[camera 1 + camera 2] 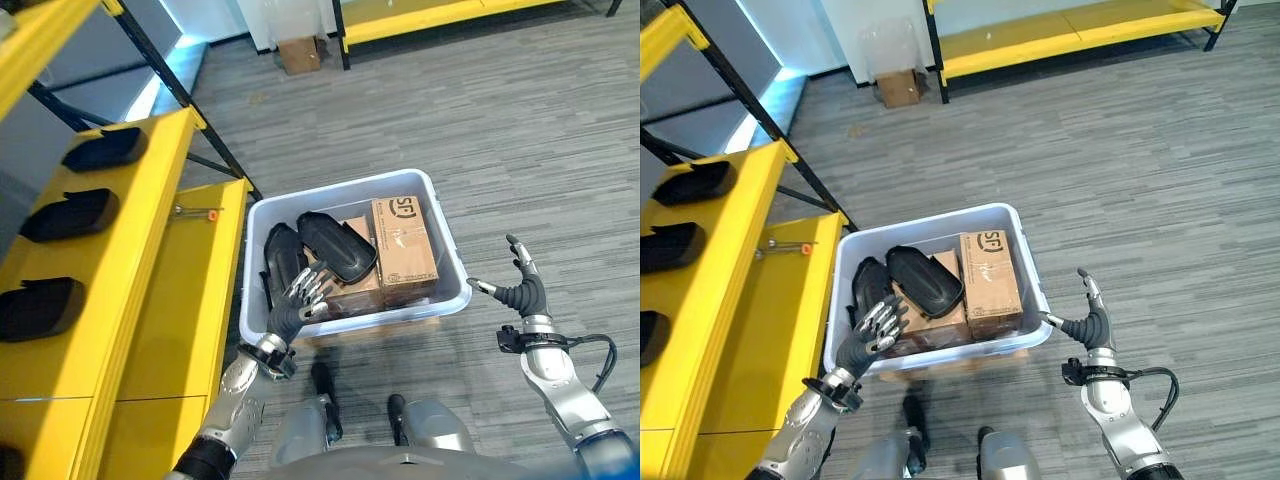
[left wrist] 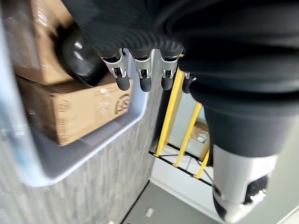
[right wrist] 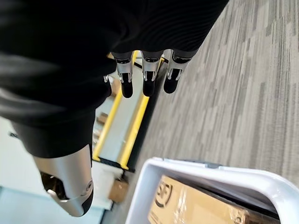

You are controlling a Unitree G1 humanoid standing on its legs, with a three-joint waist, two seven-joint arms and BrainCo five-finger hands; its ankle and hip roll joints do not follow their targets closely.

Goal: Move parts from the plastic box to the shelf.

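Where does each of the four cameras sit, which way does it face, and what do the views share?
Left eye view: on the head, looking down at the plastic box beside the yellow shelf; left hand over the box, right hand beside it.
Right eye view: same head, slightly offset; same scene.
Left wrist view: on the left wrist, along its relaxed fingers toward a cardboard box in the plastic box.
Right wrist view: on the right wrist, past its fingers toward floor and the box rim.
Shared: the plastic box shows in all four.
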